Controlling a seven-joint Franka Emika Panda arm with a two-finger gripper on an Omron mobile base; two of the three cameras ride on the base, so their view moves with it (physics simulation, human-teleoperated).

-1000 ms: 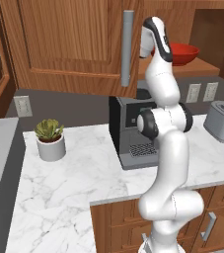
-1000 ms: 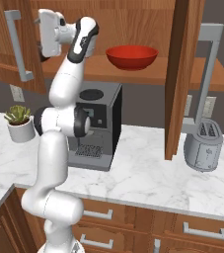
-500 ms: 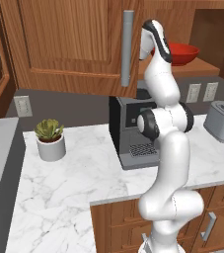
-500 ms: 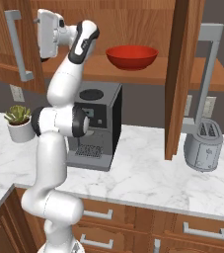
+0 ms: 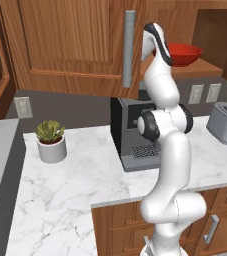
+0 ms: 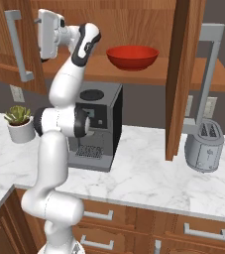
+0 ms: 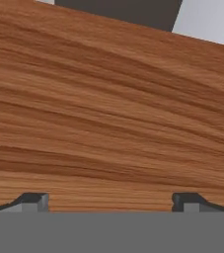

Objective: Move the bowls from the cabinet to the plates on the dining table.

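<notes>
While the red bowl (image 6: pixel 132 57) waits on the cabinet (image 6: pixel 148 74) shelf, nothing's delivered; gripper (image 7: pixel 111 201) spread wide, empty, facing the door (image 7: pixel 108 108) at nine o'clock.

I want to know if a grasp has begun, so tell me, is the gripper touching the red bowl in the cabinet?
Apart. In the right base view the open gripper sits by the left cabinet door, with open shelf between it and the red bowl.
</notes>
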